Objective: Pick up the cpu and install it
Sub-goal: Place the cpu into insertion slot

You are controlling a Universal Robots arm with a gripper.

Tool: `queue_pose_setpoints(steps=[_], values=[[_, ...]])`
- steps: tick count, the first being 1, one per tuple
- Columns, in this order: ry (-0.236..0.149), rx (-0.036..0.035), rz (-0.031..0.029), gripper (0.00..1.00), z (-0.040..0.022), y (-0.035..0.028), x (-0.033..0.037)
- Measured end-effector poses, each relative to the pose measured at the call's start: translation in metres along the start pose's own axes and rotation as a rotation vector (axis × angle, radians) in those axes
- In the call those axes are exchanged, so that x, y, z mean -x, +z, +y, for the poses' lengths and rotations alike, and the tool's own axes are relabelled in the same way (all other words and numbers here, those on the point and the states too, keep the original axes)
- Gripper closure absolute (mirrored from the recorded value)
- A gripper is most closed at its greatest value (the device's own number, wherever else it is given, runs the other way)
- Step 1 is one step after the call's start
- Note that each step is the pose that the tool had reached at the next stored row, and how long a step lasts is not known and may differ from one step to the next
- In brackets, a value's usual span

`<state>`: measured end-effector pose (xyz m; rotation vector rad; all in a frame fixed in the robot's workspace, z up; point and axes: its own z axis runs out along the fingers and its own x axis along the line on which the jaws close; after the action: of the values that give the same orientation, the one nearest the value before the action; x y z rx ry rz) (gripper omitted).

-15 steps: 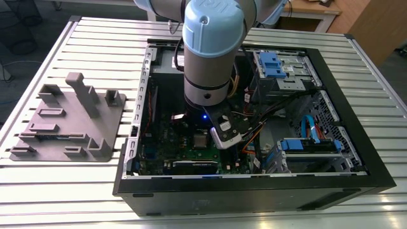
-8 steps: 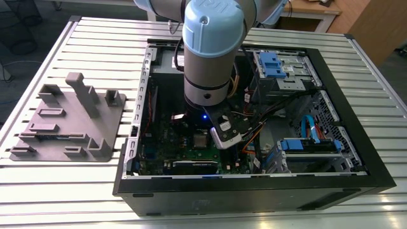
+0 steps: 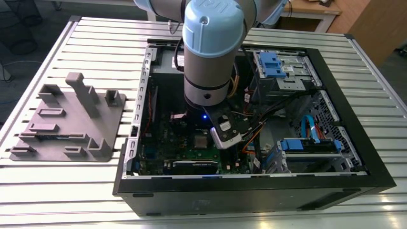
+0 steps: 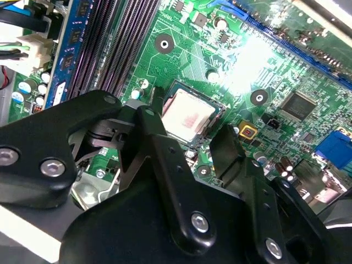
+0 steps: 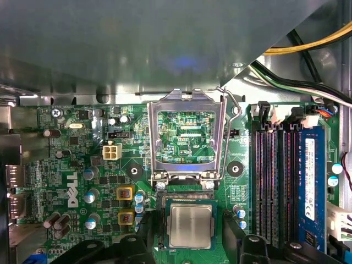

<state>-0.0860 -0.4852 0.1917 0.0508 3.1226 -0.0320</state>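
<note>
Now the cpu (image 5: 190, 225) sits in its socket (image 5: 187, 197) on the motherboard (image 5: 82, 165), at six o'clock of the arm (image 3: 207, 71) in the exterior view, between spread, empty fingers (image 4: 165, 159).

In the first wrist view, the one bold marking I can pick out is a white brand word (image 5: 71, 190) printed on the green motherboard (image 5: 82, 159). The blue memory stick (image 5: 309, 181) carries a white label, its print too small for me. Any marking on the small silver-grey square cpu (image 5: 190, 225) is too faint to read.
</note>
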Motion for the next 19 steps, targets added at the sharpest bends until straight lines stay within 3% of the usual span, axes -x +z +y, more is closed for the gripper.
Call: queue_pose_setpoints(steps=[8, 10, 12, 13, 19], values=[[0.0, 0.0001, -0.0001, 0.4, 0.0, -0.0013, 0.0], [0.0, 0.0, 0.0, 0.47, 0.0, -0.0014, 0.0001], [0.0, 0.0, 0.0, 0.47, 0.0, -0.0015, 0.0], [0.0, 0.0, 0.0, 0.54, 0.0, -0.0016, 0.0], [0.0, 0.0, 0.0, 0.54, -0.0001, -0.002, 0.0]])
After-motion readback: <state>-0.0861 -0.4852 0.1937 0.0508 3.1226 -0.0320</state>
